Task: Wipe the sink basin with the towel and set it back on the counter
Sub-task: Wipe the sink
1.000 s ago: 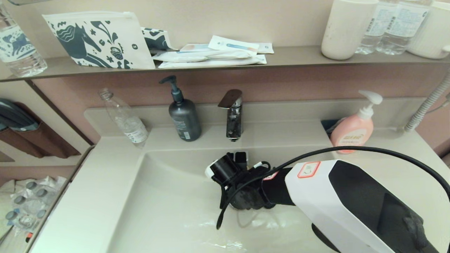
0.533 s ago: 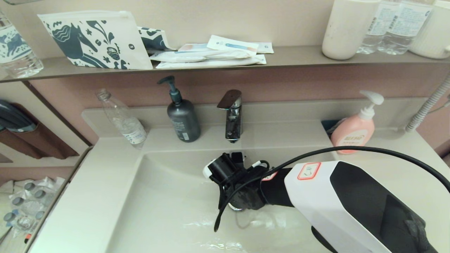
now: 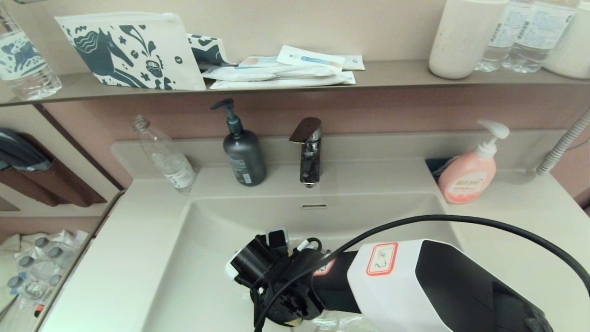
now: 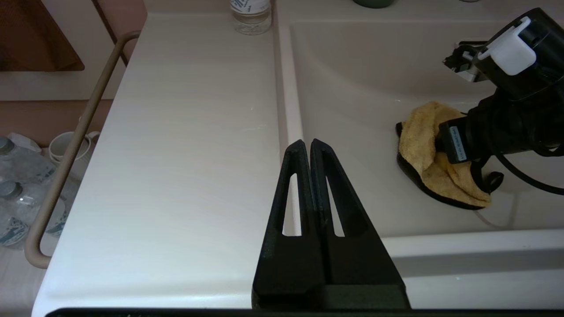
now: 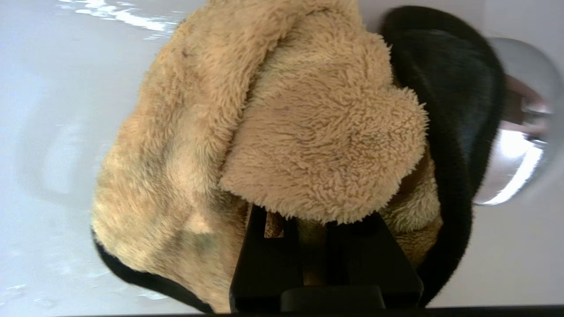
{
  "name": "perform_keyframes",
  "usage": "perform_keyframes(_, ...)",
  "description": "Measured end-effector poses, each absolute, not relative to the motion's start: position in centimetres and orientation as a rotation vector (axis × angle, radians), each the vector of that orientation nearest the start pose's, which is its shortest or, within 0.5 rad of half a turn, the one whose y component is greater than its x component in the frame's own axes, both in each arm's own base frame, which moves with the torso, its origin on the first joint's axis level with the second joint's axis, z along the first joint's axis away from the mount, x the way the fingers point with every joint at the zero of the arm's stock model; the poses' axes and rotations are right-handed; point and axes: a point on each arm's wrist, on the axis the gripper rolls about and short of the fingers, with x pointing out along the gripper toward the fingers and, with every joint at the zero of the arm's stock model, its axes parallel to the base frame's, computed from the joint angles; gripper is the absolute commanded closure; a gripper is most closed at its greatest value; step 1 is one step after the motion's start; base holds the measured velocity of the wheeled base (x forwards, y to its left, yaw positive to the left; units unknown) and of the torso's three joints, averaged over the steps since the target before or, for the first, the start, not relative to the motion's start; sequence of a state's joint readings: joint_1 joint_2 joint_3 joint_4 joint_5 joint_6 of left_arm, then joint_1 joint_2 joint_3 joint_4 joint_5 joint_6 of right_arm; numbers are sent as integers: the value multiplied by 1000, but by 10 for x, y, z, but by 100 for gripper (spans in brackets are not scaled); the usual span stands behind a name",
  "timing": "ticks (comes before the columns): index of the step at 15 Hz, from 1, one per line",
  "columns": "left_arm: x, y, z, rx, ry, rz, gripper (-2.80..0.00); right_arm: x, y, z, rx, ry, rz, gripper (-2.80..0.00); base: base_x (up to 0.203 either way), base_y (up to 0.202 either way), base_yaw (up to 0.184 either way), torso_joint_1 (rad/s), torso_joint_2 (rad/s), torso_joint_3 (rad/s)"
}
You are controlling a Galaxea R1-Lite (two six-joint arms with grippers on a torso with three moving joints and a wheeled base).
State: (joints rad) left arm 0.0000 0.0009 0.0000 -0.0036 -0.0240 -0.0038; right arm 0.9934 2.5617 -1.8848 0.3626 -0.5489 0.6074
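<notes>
The mustard-yellow towel (image 5: 264, 132) with black trim lies bunched on the floor of the cream-white sink basin (image 3: 216, 240). My right gripper (image 5: 308, 215) is shut on it, and the fluffy folds hide the fingertips. The chrome drain plug (image 5: 520, 132) shows right beside the towel's black edge. In the head view the right gripper (image 3: 288, 306) points down into the front middle of the basin and hides the towel. The left wrist view shows the towel (image 4: 434, 154) pressed under that gripper. My left gripper (image 4: 308, 143) hangs shut and empty over the counter (image 4: 176, 132) by the basin's left rim.
Behind the basin stand the faucet (image 3: 309, 152), a dark pump bottle (image 3: 243, 152), a clear plastic bottle (image 3: 166, 157) and a pink soap dispenser (image 3: 470, 173). The overflow slot (image 3: 313, 206) is in sight. A wall shelf (image 3: 392, 74) carries pouches, cups and bottles. A rail (image 4: 75, 145) runs along the counter's left edge.
My right gripper has drawn the towel from under the faucet toward the basin's front and a little left, uncovering the overflow slot. The left gripper shows no change.
</notes>
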Motion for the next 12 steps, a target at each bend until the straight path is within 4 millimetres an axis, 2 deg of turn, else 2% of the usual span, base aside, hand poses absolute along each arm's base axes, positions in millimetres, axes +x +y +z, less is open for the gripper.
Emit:
perform_keyframes(4,-23,-1,76,-4,-3,-25,0,270,387,28,-222,863,123,0,0,0,0,0,0,0)
perform_keyframes(8,-23,-1,76,-4,-2,-24,0,259,371,33,-335,987,99,0,0,0,0,0,0,0)
perform_keyframes(12,-23,-1,76,-4,-2,-25,0,259,350,34,-464,1013,-21,0,0,0,0,0,0,0)
